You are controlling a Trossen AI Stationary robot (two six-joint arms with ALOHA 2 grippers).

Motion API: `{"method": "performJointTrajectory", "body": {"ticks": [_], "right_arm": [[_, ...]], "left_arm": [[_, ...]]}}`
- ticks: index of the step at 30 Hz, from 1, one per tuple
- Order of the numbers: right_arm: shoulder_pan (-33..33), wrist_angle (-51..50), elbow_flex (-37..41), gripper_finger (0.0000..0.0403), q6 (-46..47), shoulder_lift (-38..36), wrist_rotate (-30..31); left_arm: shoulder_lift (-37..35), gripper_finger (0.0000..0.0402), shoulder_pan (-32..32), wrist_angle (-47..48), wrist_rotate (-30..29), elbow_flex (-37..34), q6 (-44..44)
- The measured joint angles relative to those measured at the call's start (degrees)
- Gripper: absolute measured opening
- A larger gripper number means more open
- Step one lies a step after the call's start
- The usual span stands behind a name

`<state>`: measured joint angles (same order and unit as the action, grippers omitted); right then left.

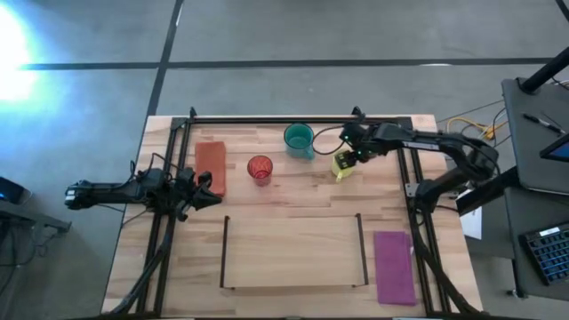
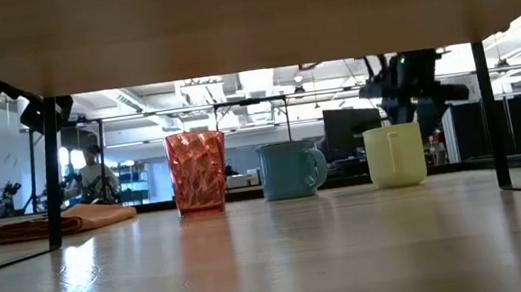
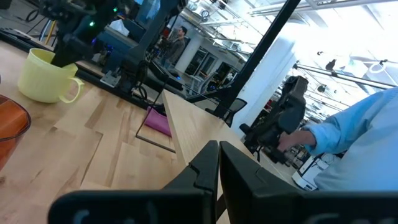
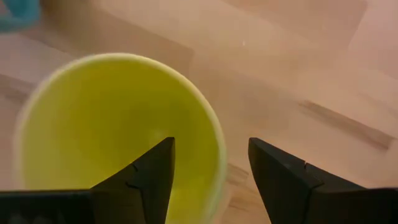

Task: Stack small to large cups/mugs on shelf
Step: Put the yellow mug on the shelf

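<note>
The yellow mug (image 1: 343, 168) stands upright on the table's far right part, its handle facing the near side (image 2: 395, 155). My right gripper (image 4: 211, 146) is open above it, one finger inside the mug and one outside, astride the rim (image 4: 214, 134). The teal mug (image 1: 299, 138) stands to the left of it. The red translucent cup (image 1: 260, 169) stands left of that and nearer. The wooden shelf on thin wire legs stands at the near middle. My left gripper (image 1: 212, 189) is shut and empty at the table's left, beside the orange cloth.
An orange cloth (image 1: 211, 166) lies at the far left and a purple cloth (image 1: 394, 267) at the near right. A larger black frame (image 1: 293, 117) runs around the table's edges. People show in the room beyond the table.
</note>
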<state>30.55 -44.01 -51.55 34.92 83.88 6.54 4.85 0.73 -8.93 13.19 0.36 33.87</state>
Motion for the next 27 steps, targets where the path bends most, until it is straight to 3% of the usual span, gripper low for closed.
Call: {"method": "performJointTrajectory", "body": {"ticks": [7,16,27], "right_arm": [[-0.02,-0.02,0.0,0.017,-1.66,4.4,-0.04],[-0.02,0.07,-0.01,0.0023,-3.73,0.44,-0.05],[-0.5,-5.46,-0.87,0.001,-4.28,-5.99,-0.81]], "left_arm": [[0.01,0.0,0.0,0.0,0.0,0.0,0.0],[-0.01,0.0,0.0,-0.01,0.0,0.0,0.02],[-0.01,0.0,0.01,0.01,0.0,-0.01,0.0]]}}
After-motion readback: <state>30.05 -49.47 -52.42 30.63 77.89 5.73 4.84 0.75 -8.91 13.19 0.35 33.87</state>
